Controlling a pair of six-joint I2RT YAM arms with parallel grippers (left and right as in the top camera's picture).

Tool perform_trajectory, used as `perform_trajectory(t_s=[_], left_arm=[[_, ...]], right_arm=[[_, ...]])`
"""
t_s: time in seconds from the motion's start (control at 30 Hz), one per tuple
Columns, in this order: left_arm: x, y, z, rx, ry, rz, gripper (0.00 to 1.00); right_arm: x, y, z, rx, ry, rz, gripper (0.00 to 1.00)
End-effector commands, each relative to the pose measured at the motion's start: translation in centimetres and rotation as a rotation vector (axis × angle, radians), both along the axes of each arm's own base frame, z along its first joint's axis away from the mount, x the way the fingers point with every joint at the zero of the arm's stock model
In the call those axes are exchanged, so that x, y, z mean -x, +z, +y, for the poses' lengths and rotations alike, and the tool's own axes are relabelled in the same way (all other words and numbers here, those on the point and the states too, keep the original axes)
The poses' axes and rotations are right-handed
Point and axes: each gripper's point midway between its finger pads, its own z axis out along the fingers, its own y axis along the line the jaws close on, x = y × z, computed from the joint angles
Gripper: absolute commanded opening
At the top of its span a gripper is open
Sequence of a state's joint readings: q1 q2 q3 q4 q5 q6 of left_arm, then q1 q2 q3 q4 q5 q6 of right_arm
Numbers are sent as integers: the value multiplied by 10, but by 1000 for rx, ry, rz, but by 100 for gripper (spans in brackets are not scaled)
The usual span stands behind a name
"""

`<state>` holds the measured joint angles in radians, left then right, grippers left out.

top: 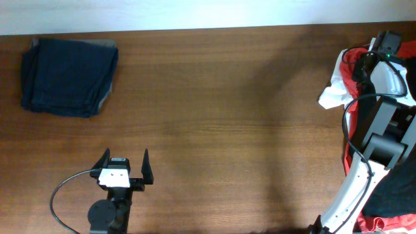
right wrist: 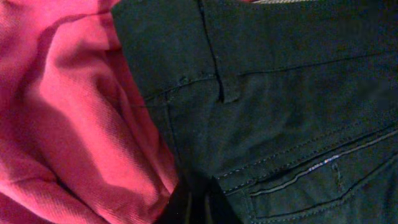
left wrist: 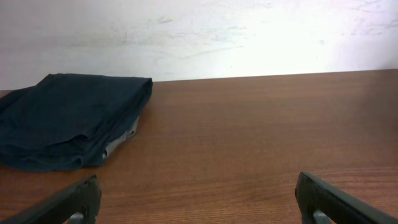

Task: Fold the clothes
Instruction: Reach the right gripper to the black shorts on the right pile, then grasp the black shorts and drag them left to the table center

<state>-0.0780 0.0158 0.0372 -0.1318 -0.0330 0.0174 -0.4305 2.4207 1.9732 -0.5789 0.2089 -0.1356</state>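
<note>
black garment (right wrist: 280, 106), edges cut off, right pincer (right wrist: 193, 208) blurred

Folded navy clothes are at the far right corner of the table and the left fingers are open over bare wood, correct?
Not quite. The overhead view shows the folded navy clothes at the far left corner of the table, not the right. The left fingers are indeed open over bare wood.

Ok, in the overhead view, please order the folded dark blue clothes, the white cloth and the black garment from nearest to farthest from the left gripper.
1. Folded dark blue clothes, far left corner, nearest the left gripper.
2. White cloth, right edge, far side.
3. Black garment, right edge, near side.
</note>
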Motion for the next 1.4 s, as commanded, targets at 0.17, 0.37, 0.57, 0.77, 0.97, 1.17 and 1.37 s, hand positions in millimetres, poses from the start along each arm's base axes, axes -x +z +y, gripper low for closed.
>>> perform_trajectory(t_s=[0.17,0.37,0.57,0.77,0.97,1.17,1.37], left_arm=[[0,-1,-1,7,-7,0,99],[0,-1,-1,7,-6,0,99],[0,-1,-1,7,-7,0,99],[0,-1,-1,7,-6,0,99],[0,-2,-2,7,-11,4,99],[0,-3,-3,7,-13,8,100],[0,-3,-3,7,-13,8,99]], right_arm=[[-1,161,6,36,1,-255,4],[9,214,185,-350,367,-275,4],[27,160,432,-555,647,-57,4],[90,88,595,-547,879,134,4],[97,80,623,-545,879,116,5],[100,44,651,-574,879,134,5],[134,36,692,-707,987,202,4]])
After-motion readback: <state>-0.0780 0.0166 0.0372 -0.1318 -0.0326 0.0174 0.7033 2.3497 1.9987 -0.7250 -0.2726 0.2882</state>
